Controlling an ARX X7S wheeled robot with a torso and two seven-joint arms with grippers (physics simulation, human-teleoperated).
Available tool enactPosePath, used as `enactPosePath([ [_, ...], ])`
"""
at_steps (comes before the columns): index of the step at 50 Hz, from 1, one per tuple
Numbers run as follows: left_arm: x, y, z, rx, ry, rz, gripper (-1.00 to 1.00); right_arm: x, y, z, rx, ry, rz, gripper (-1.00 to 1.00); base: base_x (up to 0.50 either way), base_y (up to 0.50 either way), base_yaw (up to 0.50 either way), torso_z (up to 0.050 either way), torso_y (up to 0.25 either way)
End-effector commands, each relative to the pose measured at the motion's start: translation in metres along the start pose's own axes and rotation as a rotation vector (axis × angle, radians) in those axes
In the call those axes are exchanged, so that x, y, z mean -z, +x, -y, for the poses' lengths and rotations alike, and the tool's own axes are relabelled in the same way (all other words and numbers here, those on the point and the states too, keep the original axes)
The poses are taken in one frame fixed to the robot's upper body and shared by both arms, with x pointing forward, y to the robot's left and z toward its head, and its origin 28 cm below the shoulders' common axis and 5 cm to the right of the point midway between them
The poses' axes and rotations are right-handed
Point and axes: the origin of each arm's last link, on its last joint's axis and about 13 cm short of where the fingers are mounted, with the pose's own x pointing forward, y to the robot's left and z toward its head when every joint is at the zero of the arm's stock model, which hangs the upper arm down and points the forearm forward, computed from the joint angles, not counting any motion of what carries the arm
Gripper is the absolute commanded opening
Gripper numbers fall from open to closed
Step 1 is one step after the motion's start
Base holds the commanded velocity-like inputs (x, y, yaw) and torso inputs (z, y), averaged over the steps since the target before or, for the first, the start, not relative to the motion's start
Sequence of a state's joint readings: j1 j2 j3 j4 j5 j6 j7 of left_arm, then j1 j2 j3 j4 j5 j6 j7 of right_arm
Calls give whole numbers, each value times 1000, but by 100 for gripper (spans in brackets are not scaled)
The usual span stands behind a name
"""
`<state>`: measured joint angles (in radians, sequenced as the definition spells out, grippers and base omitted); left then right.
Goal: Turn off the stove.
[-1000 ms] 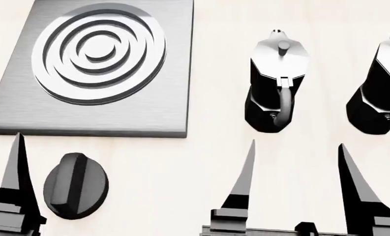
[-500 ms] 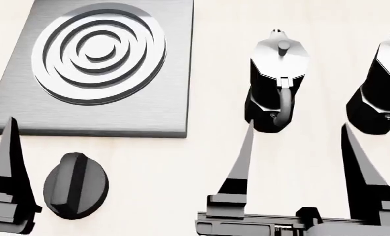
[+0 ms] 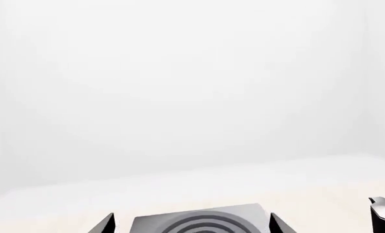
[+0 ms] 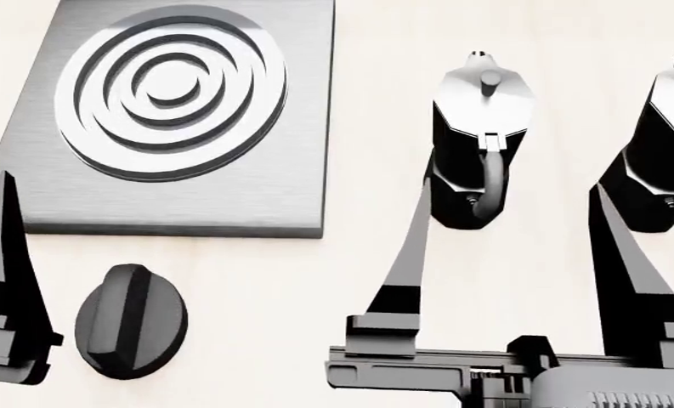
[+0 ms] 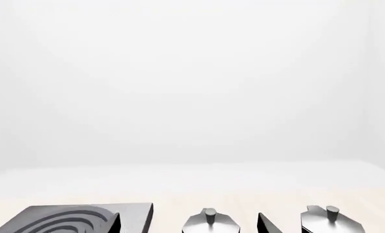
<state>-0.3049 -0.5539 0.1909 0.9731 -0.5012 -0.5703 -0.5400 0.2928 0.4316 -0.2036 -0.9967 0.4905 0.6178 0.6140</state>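
Head view: the right claw [image 4: 506, 255], spread wide near a pot [image 4: 478, 144], risks toppling it; the left claw's state unclear beside the knob [image 4: 130, 321].

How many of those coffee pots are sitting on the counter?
2. One moka pot stands right of the stove plate; a second moka pot stands further right, cut off by the picture's edge. More could be out of view.

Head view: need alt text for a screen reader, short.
A black stove knob sits on a pale counter just below a square steel burner plate with concentric rings. The open right gripper reaches toward two black-and-silver moka pots; one finger of the left gripper shows beside the knob.
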Motion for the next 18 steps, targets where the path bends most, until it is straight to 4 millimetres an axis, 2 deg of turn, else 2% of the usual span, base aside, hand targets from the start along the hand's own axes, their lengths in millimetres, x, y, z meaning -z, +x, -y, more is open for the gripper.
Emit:
enactPosePath([
  [1, -9, 3, 1, 4, 1, 29, 100, -8, 4, -2, -5, 8, 20, 100, 0, 0, 0, 0, 0],
  [18, -23, 6, 2, 16, -2, 68, 100, -16, 8, -4, -10, 24, 47, 100, 0, 0, 0, 0, 0],
])
